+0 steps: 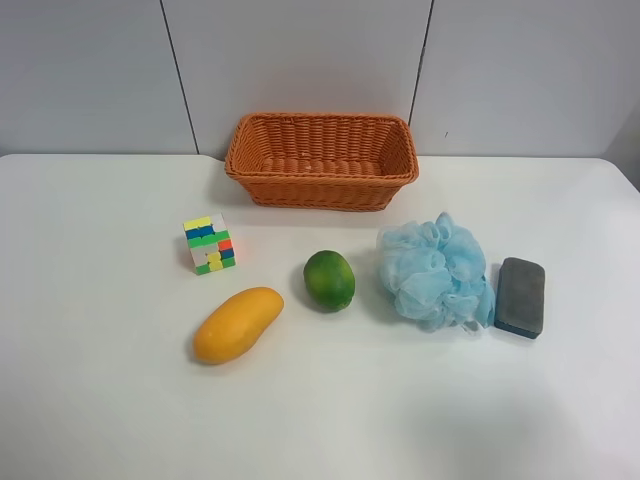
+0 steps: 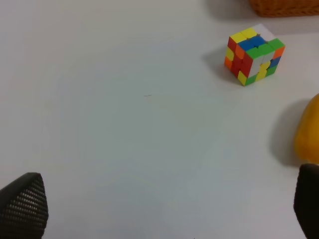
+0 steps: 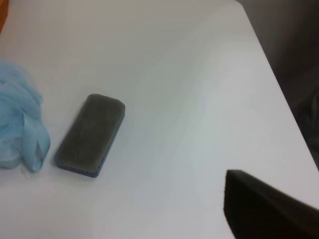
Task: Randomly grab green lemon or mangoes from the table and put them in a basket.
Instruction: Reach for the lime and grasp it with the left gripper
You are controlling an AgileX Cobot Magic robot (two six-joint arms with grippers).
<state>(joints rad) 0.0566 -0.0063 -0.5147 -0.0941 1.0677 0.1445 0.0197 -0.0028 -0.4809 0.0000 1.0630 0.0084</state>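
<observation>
You see the mango (image 1: 238, 324) on the table (image 1: 100, 410), then the green lemon (image 1: 329, 280), set apart, probably for clean grabs; the basket (image 1: 320, 190) sits behind them. Left gripper (image 2: 164, 206) spread wide, holding nothing. Right gripper (image 3: 269, 209): one finger shows, can't tell how open, holding nothing.

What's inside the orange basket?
Nothing I can see: only the basket's own woven floor and walls show. Its near wall hides the front strip of the floor.
</observation>
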